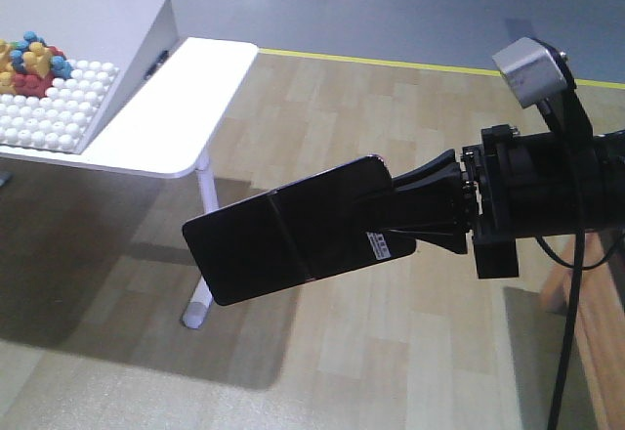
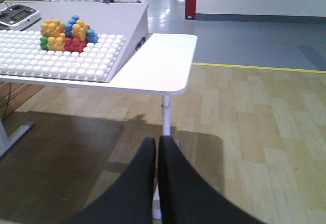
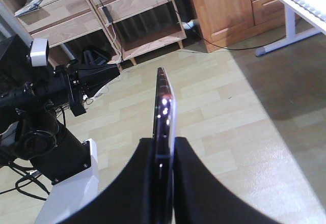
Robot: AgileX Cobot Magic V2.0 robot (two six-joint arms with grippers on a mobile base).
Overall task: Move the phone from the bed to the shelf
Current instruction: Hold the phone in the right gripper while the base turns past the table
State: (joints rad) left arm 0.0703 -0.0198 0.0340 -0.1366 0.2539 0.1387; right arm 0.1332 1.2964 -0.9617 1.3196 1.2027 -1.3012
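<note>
Phone (image 1: 269, 239) clamped by one end in right gripper (image 3: 163, 147), hanging over open wood floor (image 1: 371, 371), well apart from white table (image 1: 195, 107) edge and shelf (image 3: 137, 5). Left gripper (image 2: 156, 150) pressed closed, empty.

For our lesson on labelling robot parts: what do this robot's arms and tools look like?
The right tool has two flared black fingers on a boxy black wrist block, with a silver camera box above and a black cable hanging below. The left tool shows two smooth, curved black fingers tapering to narrow tips. No markings show on either.
</note>
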